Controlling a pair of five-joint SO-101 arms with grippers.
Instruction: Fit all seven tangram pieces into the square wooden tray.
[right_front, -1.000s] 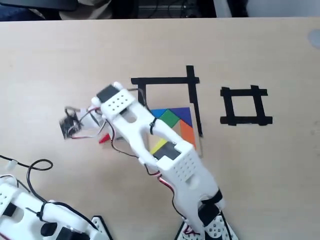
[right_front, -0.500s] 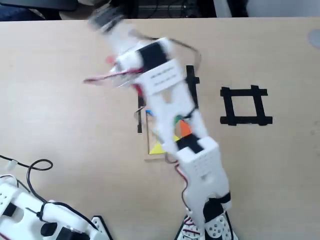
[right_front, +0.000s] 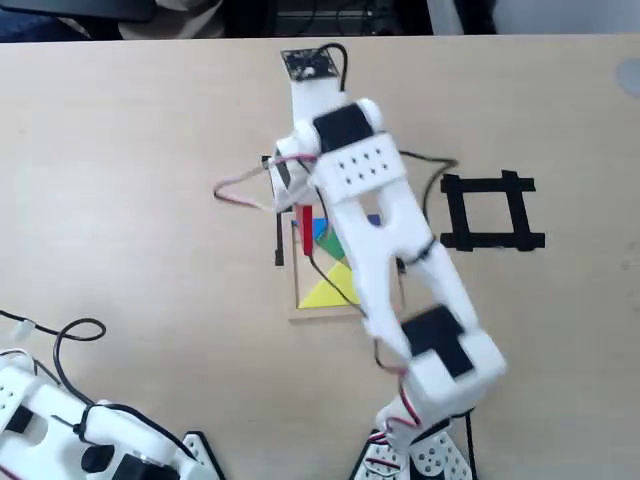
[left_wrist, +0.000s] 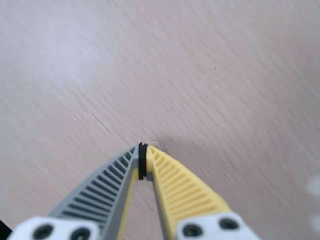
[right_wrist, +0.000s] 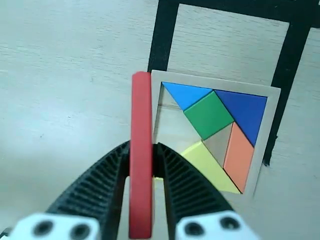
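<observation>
Now your right gripper (right_wrist: 141, 167) is clamped on the red piece (right_wrist: 141, 150), held on edge above the tray's (right_front: 310, 312) left rim, mid-frame in the high view. Lowered so, it could catch the rim and topple outside. Your left gripper (left_wrist: 143, 152) is pinched together, empty.

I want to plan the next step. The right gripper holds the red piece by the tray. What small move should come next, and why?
Probably ease the right gripper sideways over the bare gap in the wooden tray. It is shut on the red piece, held on edge by the tray's rim, and that gap beside the yellow piece is the nearest free space.
</observation>
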